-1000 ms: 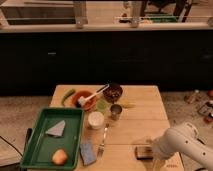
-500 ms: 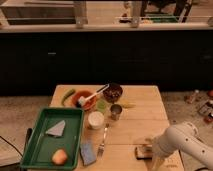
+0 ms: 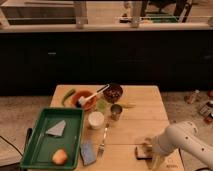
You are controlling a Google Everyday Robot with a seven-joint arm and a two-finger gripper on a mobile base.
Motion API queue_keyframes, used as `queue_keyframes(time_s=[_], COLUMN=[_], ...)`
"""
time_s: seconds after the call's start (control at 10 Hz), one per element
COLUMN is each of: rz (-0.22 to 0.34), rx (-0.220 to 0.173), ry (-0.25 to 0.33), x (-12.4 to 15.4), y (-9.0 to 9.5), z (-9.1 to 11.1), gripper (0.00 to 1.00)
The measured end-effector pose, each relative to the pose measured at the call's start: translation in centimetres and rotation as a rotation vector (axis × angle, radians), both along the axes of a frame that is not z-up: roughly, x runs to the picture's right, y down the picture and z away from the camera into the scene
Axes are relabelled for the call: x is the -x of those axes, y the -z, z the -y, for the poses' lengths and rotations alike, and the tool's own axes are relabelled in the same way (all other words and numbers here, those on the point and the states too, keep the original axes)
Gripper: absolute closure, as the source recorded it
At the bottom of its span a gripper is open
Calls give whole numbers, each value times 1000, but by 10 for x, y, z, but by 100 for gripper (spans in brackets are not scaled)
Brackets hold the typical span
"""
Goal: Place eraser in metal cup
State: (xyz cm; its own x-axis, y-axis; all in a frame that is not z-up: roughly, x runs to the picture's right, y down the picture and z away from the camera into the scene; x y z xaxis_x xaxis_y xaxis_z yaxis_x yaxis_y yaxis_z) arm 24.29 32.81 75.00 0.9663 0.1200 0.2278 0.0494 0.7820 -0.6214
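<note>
The eraser [image 3: 141,151], a small dark block with a lighter top, lies near the front right of the wooden table [image 3: 140,120]. My gripper [image 3: 149,150] is at the end of the white arm [image 3: 180,137] that comes in from the lower right, right at the eraser's right side. The metal cup [image 3: 116,111], a small silver cylinder, stands upright near the table's middle, up and to the left of the eraser, next to the white round cup [image 3: 96,119].
A green tray [image 3: 37,142] at the front left holds a grey triangular piece [image 3: 56,128] and an orange fruit [image 3: 60,157]. A blue sponge [image 3: 88,152] and a fork [image 3: 103,139] lie beside it. A dark bowl [image 3: 113,93], an orange bowl [image 3: 84,99] and a green vegetable [image 3: 67,96] sit at the back.
The arm and gripper have stayed at the eraser with almost no shift. Nothing else on the table has moved.
</note>
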Motion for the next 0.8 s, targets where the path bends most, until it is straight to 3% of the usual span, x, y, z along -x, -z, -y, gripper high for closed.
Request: queue_keyframes(time_s=[0.6, 0.7, 0.8], rz=[12, 12, 13], rx=[-12, -14, -14], ry=[-13, -16, -17], x=[-5, -7, -8], y=[0, 1, 1], z=[-2, -3, -3], gripper=[91, 98, 100])
